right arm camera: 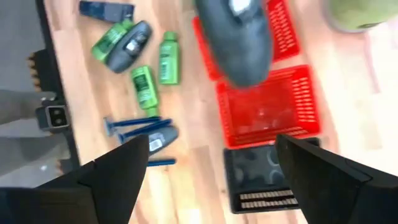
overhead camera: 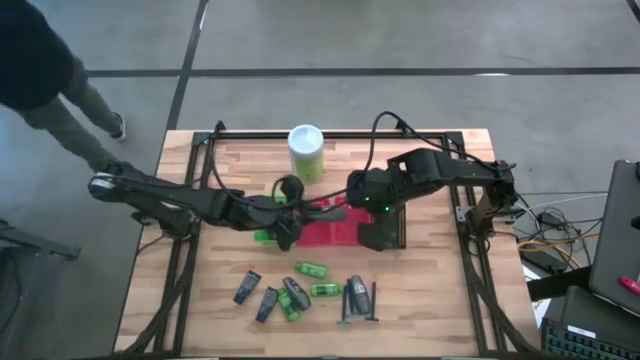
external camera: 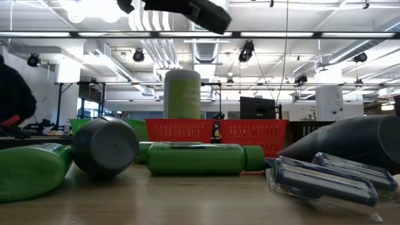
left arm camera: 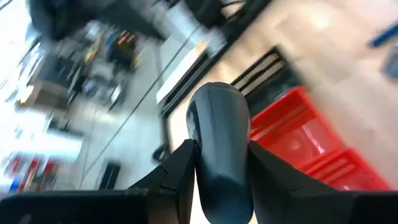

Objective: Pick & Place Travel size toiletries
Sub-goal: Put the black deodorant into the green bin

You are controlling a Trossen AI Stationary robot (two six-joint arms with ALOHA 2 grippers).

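Observation:
My left gripper (overhead camera: pixel 288 224) reaches in from the table's left and is shut on a dark grey tube (left arm camera: pixel 219 124), held above the red basket (right arm camera: pixel 268 106). The right wrist view shows this tube (right arm camera: pixel 239 37) from above. My right gripper (right arm camera: pixel 211 171) hangs open, fingers wide apart, above the black basket (right arm camera: pixel 267 180) with nothing between them. The other travel size toiletries lie loose on the near half of the table: green mini bottles (overhead camera: pixel 312 270), dark tubes (overhead camera: pixel 248 287) and thin razors (overhead camera: pixel 360 312). My left gripper pinches the dark grey tube by its two opposite sides (left arm camera: pixel 198 155) between its two fingers. The fingers come from the table's left, slanting a little down. The tube lies along them, its rounded end (left arm camera: pixel 214 93) sticking out ahead. It is lifted clear over the red basket.
A tall green canister with a white lid (overhead camera: pixel 306 150) stands behind the baskets at the far middle. A green basket (overhead camera: pixel 263 232) sits left of the red one, under my left arm. A person (overhead camera: pixel 50 80) stands beyond the table's far left corner.

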